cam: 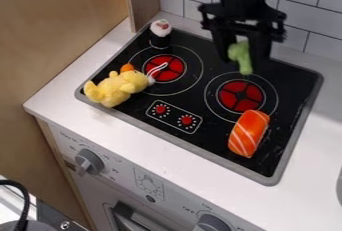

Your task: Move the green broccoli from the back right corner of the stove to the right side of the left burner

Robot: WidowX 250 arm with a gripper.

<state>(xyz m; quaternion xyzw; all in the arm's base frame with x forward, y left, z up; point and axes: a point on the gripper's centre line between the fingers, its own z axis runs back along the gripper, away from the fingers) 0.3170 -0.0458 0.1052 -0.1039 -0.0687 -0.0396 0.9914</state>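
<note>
The black gripper (244, 50) hangs over the back right part of the stove, shut on a green broccoli-like piece (241, 57) whose stem points down. Below it lies the right burner (240, 95). An orange salmon sushi piece (249, 133) rests at the stove's front right. On the left side a yellow plush toy (116, 88) lies beside the left burner (164, 68), with a small orange part and a white loop by it. A sushi roll (160, 34) with a black band and white top stands at the back left corner.
The black stovetop (123, 66) has a grey rim and sits in a white counter (51, 94). A wooden panel (141, 0) rises at the back left, and a white tiled wall (308, 12) stands behind. Knobs (89, 161) line the front face below the counter.
</note>
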